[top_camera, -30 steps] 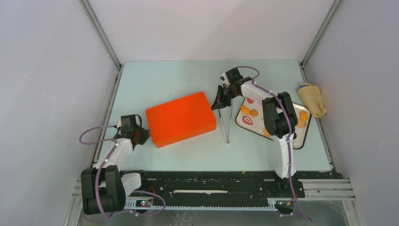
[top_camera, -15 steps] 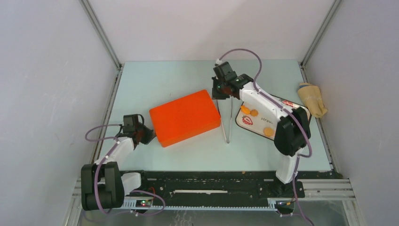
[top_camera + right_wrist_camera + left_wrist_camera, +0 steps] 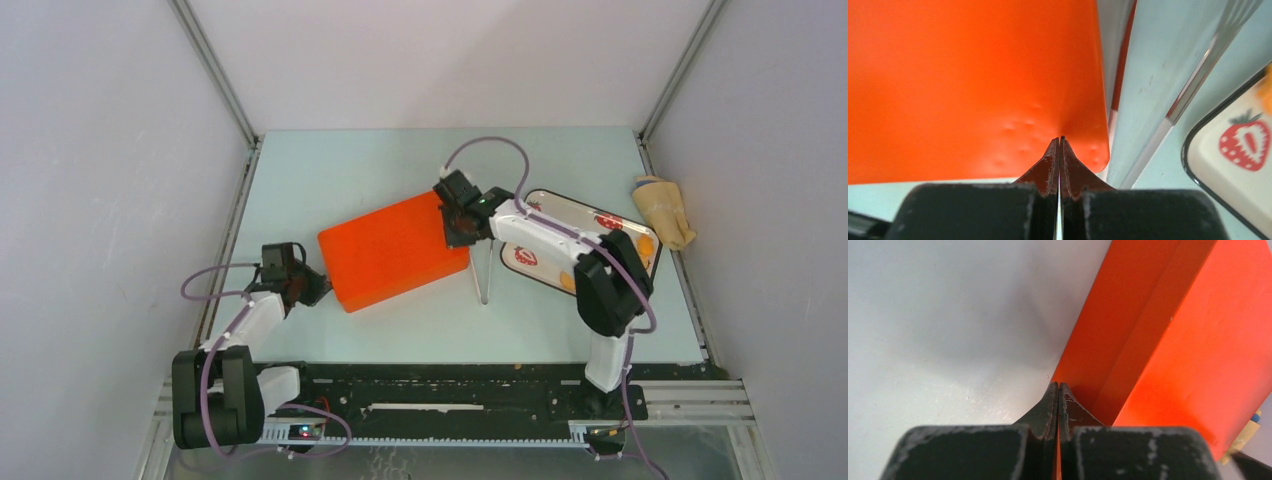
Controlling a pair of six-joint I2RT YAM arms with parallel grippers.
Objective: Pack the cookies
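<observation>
Shows the right gripper [image 3: 458, 222] down on the right-hand end of the orange box [image 3: 390, 252], where a second back hung farther off, above the tongs [image 3: 482, 275] and toward the far side of the table [image 3: 330, 170]. Looks, from the wrist view, to have both fingers pressed flat together, tips at the lid close to its rounded corner, holding nothing. Keeps the left gripper [image 3: 305, 287] at the opposite, near-left corner of the box, fingers likewise shut tight with no gap, tips down where the box wall meets the table, nudged only slightly from before. Puts the box itself a touch farther right than a second ago, lid on. Reads as two arms bracing and working the box from both ends, probably toward getting the lid off, so packing proper not yet begun. Leaves the cookies [image 3: 645, 243] on the tray [image 3: 560, 196] to the right, well apart from the box, a couple showing as orange discs past the right arm, others likely hidden beneath it. Finds no brand or label on the box. Offers only red strawberry prints [image 3: 1245, 145] on the tray; any lettering there covered by the arm or too small to read.
</observation>
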